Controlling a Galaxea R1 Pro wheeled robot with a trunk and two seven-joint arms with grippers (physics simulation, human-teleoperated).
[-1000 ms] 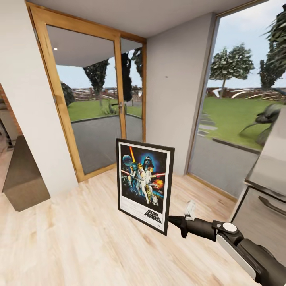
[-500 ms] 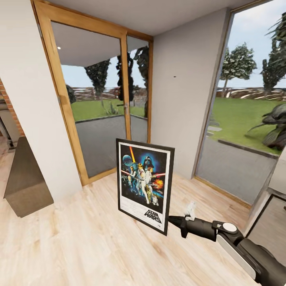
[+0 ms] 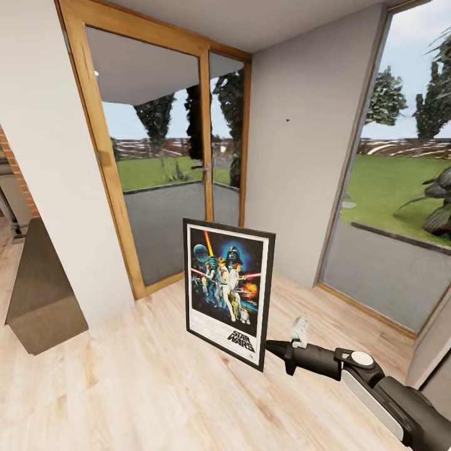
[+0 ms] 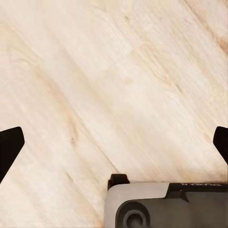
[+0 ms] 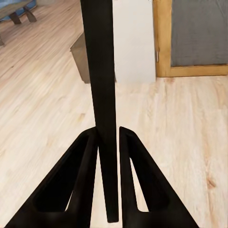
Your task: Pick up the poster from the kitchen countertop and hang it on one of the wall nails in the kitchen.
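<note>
One poster held upright over the wood floor

One arm, the right, reaches forward from the lower right of the head view, and its gripper [image 3: 270, 346] is clenched on the poster [image 3: 228, 291] at the frame's lower right corner. The poster stands upright in the air above the pale wood floor [image 3: 125, 388], its face turned toward the head camera. In the right wrist view the black frame edge [image 5: 102, 95] runs up between the two dark fingers [image 5: 88, 180], which press it from both sides. On the grey wall [image 3: 300, 144] behind, a nail [image 3: 288, 119] shows as a dark speck, well above the poster. The left gripper [image 4: 114, 142] hangs over bare floor, its fingertips spread wide apart.
</note>
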